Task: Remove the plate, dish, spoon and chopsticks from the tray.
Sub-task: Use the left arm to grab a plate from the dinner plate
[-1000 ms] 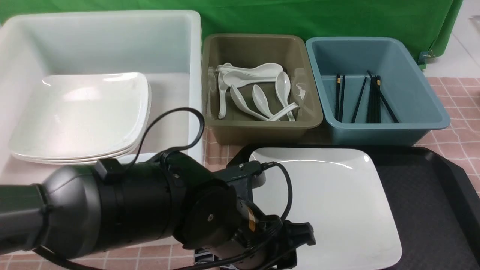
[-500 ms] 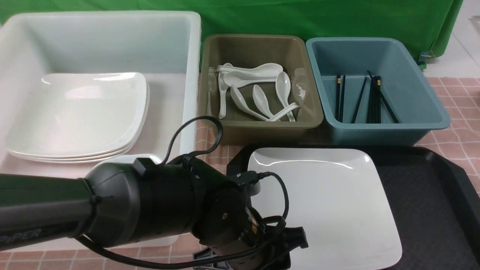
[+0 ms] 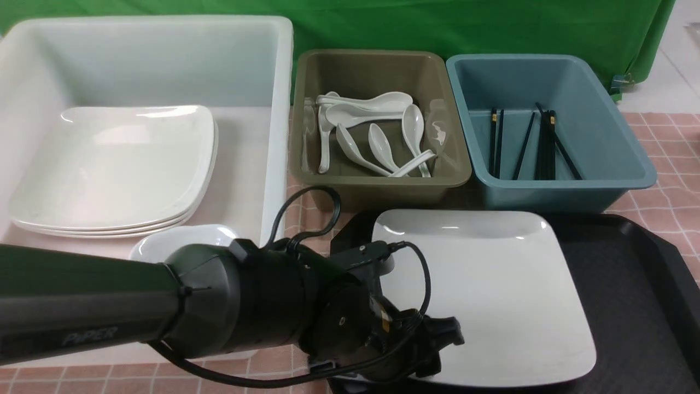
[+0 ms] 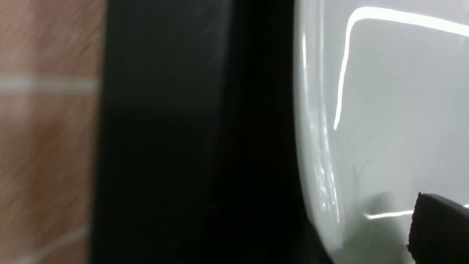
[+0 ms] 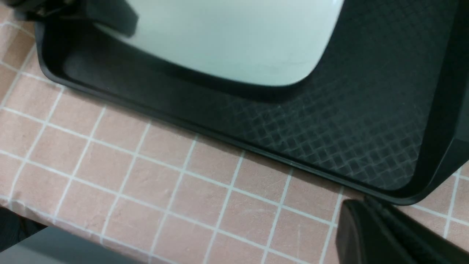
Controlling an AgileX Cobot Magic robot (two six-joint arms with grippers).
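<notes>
We read "PiPER" on the left arm [image 3: 90,335]. The left gripper [image 3: 437,350] gapes wide, one finger over the near-left rim of the large glossy white square plate [image 3: 492,290], not clamped. The plate now sits further right and tipped on the black diamond-textured plastic tray [image 3: 629,306]. The right gripper [image 5: 366,234] is closed and empty.

The right part of the black tray [image 3: 629,306] lies bare and open from above, beside the large white plate [image 3: 492,295]. The left arm [image 3: 246,306] blocks the plate's near left corner. An olive bin [image 3: 377,189] and a blue bin [image 3: 547,194] wall off the tray's far edge.
</notes>
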